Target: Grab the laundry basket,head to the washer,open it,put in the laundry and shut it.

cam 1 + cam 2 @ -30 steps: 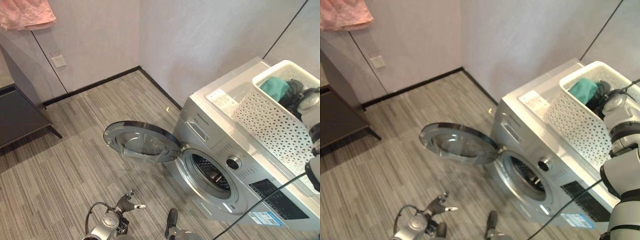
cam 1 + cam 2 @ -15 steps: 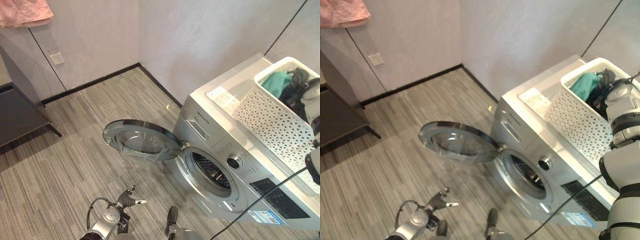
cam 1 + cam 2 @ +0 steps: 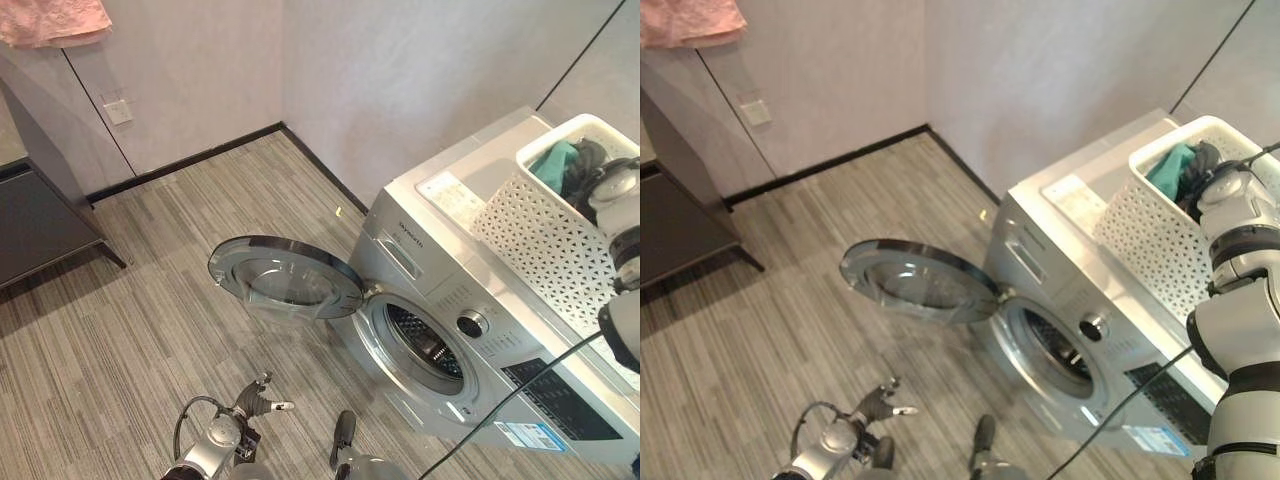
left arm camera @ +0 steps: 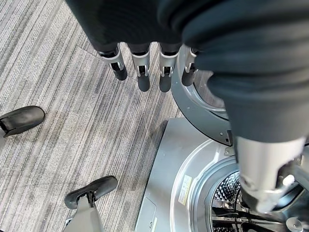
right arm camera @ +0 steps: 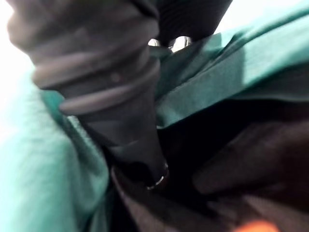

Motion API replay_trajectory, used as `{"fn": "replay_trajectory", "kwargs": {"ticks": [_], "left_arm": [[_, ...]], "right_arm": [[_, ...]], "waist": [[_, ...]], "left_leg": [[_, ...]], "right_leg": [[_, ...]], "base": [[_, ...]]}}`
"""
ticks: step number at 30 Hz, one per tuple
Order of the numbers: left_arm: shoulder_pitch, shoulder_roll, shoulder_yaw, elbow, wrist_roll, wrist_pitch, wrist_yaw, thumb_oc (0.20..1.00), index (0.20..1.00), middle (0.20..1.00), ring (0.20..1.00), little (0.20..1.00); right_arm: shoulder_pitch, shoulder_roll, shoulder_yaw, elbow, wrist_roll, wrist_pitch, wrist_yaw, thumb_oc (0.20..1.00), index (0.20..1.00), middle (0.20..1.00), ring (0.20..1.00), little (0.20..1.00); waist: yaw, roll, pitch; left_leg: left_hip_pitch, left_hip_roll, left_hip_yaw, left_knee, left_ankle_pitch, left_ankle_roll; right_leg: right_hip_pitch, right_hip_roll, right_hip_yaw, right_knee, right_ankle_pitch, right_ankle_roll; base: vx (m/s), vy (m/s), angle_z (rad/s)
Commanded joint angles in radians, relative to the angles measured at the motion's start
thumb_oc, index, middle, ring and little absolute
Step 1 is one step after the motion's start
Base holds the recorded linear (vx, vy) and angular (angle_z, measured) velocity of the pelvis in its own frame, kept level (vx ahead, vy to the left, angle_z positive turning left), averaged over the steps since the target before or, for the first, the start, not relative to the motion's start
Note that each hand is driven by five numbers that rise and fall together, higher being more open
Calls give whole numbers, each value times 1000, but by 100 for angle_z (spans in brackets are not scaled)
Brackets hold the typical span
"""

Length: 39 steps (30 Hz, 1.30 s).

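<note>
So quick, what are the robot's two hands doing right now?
Left hand: open, fingers straight, holding nothing, above the floor by the open washer door.
Right hand: down in the laundry inside the basket; fingers buried, cannot be told.

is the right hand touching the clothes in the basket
Touching. The right wrist view shows the right hand pressed down among the green and dark clothes, cloth against its cover. The right eye view places it inside the white basket.

basket (image 3: 1140, 225) atop washer (image 3: 1080, 300), door (image 3: 915, 282) open
</note>
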Motion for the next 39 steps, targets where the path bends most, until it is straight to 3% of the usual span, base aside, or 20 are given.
{"fn": "replay_trajectory", "kwargs": {"ticks": [1, 3, 5, 6, 8, 10, 14, 19, 28, 39], "left_arm": [[-46, 37, -74, -41, -13, -29, -2, 1000, 1000, 1000, 1000, 1000], [-46, 36, -76, -44, -11, -27, -3, 1000, 1000, 1000, 1000, 1000], [-45, 34, -79, -43, -7, -27, -3, 1000, 1000, 1000, 1000, 1000], [-47, 31, -81, -41, -6, -27, -3, 1000, 1000, 1000, 1000, 1000], [-51, 27, -83, -34, 1, -29, -3, 1000, 1000, 1000, 1000, 1000], [-53, 25, -82, -26, 4, -28, -3, 1000, 1000, 1000, 1000, 1000], [-52, 24, -75, -19, 5, -32, 0, 1000, 1000, 1000, 1000, 1000], [-56, 14, -50, 15, 8, -41, 17, 1000, 1000, 1000, 1000, 1000], [-56, 3, -27, 45, 12, -52, 28, 1000, 1000, 1000, 1000, 1000], [-42, -12, -9, 53, 19, -53, 32, 1000, 1000, 1000, 1000, 1000]], "right_arm": [[-103, 24, 18, 60, -18, -24, -17, 1000, 1000, 1000, 1000, 1000], [-96, 32, 16, 65, -29, -22, -19, 1000, 1000, 1000, 1000, 1000], [-96, 32, 16, 66, -36, -22, -24, 928, 928, 928, 928, 928], [-96, 28, 14, 66, -36, -24, -27, 802, 802, 802, 802, 802], [-98, 13, 9, 62, -26, -28, -34, 743, 743, 743, 743, 743], [-105, -3, 7, 56, -18, -30, -38, 1000, 1000, 1000, 1000, 1000], [-125, -44, 10, 40, 5, -36, -40, 1000, 1000, 1000, 1000, 1000], [-131, -137, -29, -106, 190, -80, -56, 1000, 1000, 1000, 1000, 1000], [-70, -260, -64, -237, 317, -109, -43, 1000, 1000, 1000, 1000, 1000], [118, -354, -148, -281, 304, -102, -15, 1000, 1000, 1000, 1000, 1000]], "waist": [[56, -23, 17], [60, -19, 18], [60, -18, 17], [59, -17, 16], [54, -17, 12], [51, -18, 7], [43, -23, 1], [10, -36, -16], [-30, -49, -29], [-61, -45, -32]], "left_leg": [[-14, 22, -10, 1, -21, 21], [-17, 23, -11, 1, -18, 21], [-18, 24, -13, 1, -17, 21], [-17, 24, -13, 1, -17, 20], [-14, 24, -14, 1, -19, 19], [-10, 23, -13, 1, -21, 19], [-2, 24, -10, 1, -24, 19], [22, 26, 8, 1, -38, 19], [45, 25, 37, 1, -52, 19], [60, 28, 56, 1, -57, 16]], "right_leg": [[102, -60, 36, 17, -154, 86], [101, -59, 35, 15, -153, 86], [104, -58, 33, 14, -155, 85], [106, -59, 33, 14, -155, 84], [111, -59, 31, 14, -157, 84], [116, -59, 30, 14, -158, 84], [122, -59, 30, 18, -160, 84], [124, -59, 47, 25, -158, 89], [121, -61, 69, 29, -155, 95], [119, -60, 85, 30, -154, 95]], "base": [[0, 0, 0], [0, 0, 0], [0, 0, 0], [0, 0, 0], [9, 8, 7], [14, 9, 17], [4, 1, 2], [10, 25, -2], [6, 18, -10], [8, 1, -7]]}}
